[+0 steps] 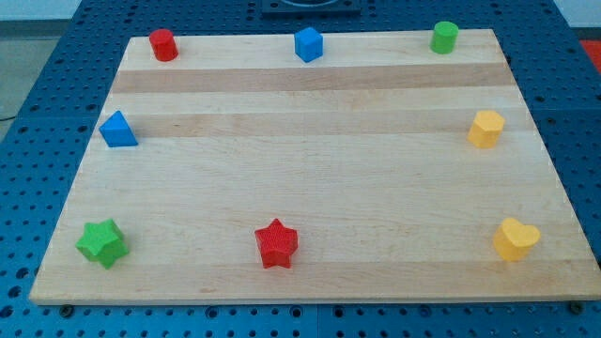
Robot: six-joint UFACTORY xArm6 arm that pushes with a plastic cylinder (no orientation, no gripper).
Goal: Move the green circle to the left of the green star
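Note:
The green circle (444,38) stands near the view's top right corner of the wooden board (310,178). The green star (101,243) lies near the view's bottom left corner, close to the board's left edge. The two are far apart, on a diagonal across the board. My tip does not show in this view, and neither does the rod.
A red cylinder (163,44) is at top left, a blue cube (308,44) at top middle, a blue triangle (118,130) at the left edge. A red star (276,244) is at bottom middle. A yellow hexagon (485,129) and a yellow heart (516,238) are at the right.

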